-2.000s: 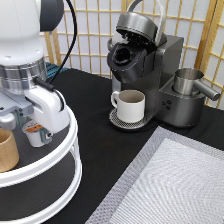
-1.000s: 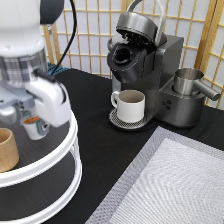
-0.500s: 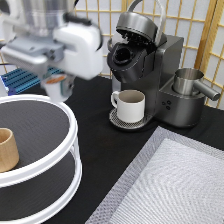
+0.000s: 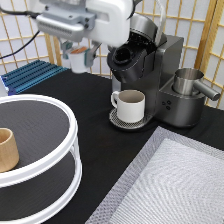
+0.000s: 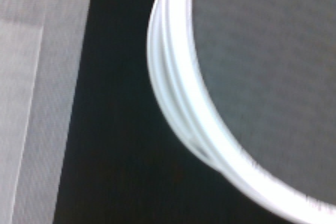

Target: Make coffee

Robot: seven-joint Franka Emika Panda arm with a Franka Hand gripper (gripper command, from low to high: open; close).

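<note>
A: Where does the work stand?

B: In the exterior view the gripper (image 4: 79, 54) hangs high, up and to the view's left of the coffee machine (image 4: 150, 75). Its fingers pinch the coffee pod (image 4: 78, 59), a small white cup with an orange top, held clear of everything below.

A: So the step in hand?

B: I judge it to be carrying the pod to the brewer. The machine's lid (image 4: 145, 25) stands raised and the round pod chamber (image 4: 122, 55) faces open, just to the right of the pod. Seating it would call for lining the pod up over that dark opening.

A: Anything already set?

B: A white mug (image 4: 131, 105) sits on the drip tray (image 4: 120, 120) under the spout.

A: Room to move?

B: Between the pod and the machine the air is open. The tiered white turntable (image 4: 70, 130) lies well below, with a wooden cup (image 4: 7, 149) on its top shelf; the wrist view shows its white rim (image 5: 187, 120) and part of its dark grey top. The raised lid is the nearest edge.
</note>
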